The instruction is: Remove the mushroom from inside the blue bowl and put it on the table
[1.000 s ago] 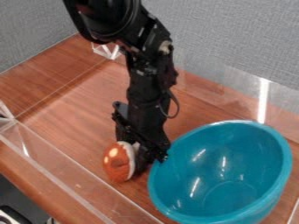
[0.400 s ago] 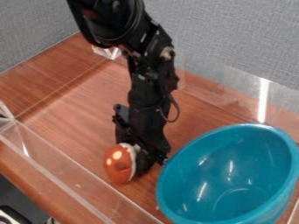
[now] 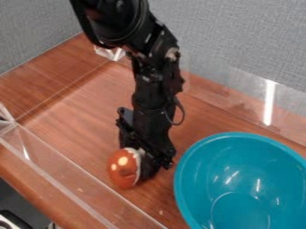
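Note:
The mushroom (image 3: pixel 122 166), its red-orange cap facing the camera, lies on the table (image 3: pixel 72 98) just left of the blue bowl (image 3: pixel 233 183). My gripper (image 3: pixel 134 161) points straight down onto it, and its black fingers (image 3: pixel 148 157) are closed against the mushroom's right and rear sides. The far finger is hidden behind the mushroom. The bowl is empty, and the picture's lower right edge cuts it off.
A low clear acrylic wall (image 3: pixel 42 165) runs along the table's front left edge, close to the mushroom. Another clear panel (image 3: pixel 273 100) stands at the back right. Grey wall behind. Open wood surface lies to the left of the arm (image 3: pixel 149 80).
The blue bowl has slid to the right and toward the lower corner, away from the gripper. The fingers are still against the mushroom, which now shows more of its cap. The arm moved slightly down and to the right.

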